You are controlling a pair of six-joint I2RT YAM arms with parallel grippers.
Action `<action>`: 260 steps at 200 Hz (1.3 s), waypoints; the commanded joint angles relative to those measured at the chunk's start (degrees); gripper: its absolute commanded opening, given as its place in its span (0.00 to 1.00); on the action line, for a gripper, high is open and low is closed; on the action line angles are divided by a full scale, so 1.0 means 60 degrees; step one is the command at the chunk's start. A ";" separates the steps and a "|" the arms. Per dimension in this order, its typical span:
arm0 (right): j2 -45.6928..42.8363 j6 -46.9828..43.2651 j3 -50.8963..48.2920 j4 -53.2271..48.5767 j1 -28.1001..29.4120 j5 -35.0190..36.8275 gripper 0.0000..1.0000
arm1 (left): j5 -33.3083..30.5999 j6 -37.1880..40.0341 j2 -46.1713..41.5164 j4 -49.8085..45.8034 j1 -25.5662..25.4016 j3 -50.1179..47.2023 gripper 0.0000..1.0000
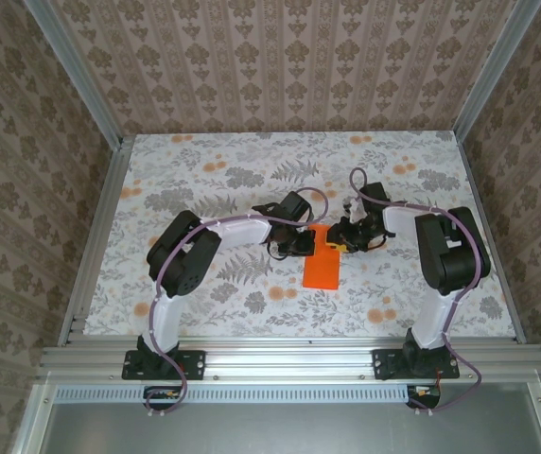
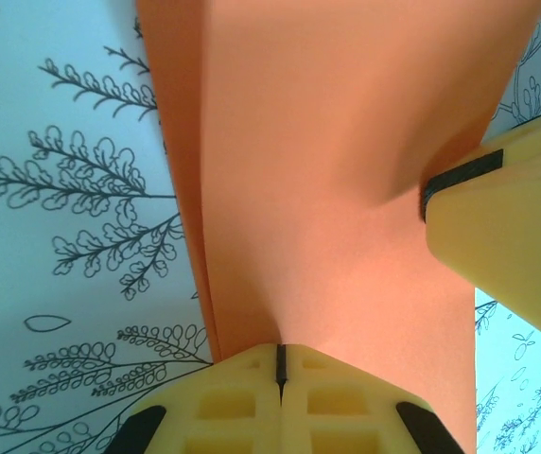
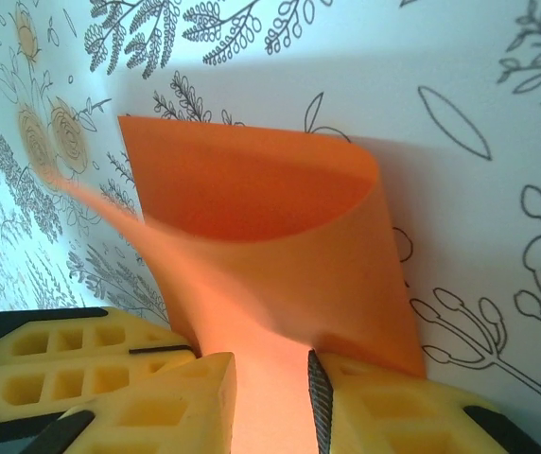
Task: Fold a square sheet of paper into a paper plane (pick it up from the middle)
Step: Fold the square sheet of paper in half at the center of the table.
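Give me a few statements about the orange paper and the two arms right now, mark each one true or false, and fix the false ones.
1. The left gripper has its jaws shut on the square sheet of paper. True.
2. The paper lies completely flat on the table. False: part of it curls up in a loop in front of the right gripper.
3. The right gripper's jaws stand apart with orange paper between them. True.
4. The paper is blue. False: it is bright orange.
5. The paper is already a pointed dart. False: it is a partly folded sheet.

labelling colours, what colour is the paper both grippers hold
Bright orange, plain; the square sheet of paper shows best in the right wrist view.
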 commanded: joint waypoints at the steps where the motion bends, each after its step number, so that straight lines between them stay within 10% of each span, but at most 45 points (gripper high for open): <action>1: 0.0161 -0.0139 -0.0036 -0.0139 -0.0037 0.0397 0.30 | -0.0248 0.0201 0.0552 -0.1012 -0.0118 -0.0201 0.00; 260: 0.1236 -0.0226 0.0934 0.0341 -0.0276 0.0368 0.32 | -0.0321 0.0193 0.0524 -0.1043 -0.0103 -0.0195 0.00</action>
